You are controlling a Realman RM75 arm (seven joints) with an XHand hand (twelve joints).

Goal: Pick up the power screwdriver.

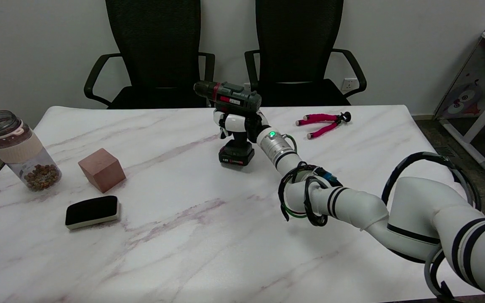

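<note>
The power screwdriver (228, 95) is dark green and black with a red band near its chuck and a black battery base. It stands upright near the middle of the marble table (175, 235), chuck pointing left. My right hand (239, 124) grips its handle between body and battery, fingers wrapped round the grip. The battery base looks close to the tabletop; whether it touches I cannot tell. The handle is mostly hidden by my fingers.
Pink-handled pliers (322, 122) lie right of the tool. A brown cube (101, 169) and a black eraser block (92, 211) sit at the left, with a jar of nuts (17, 150) at the left edge. Two black chairs (297, 50) stand behind the table.
</note>
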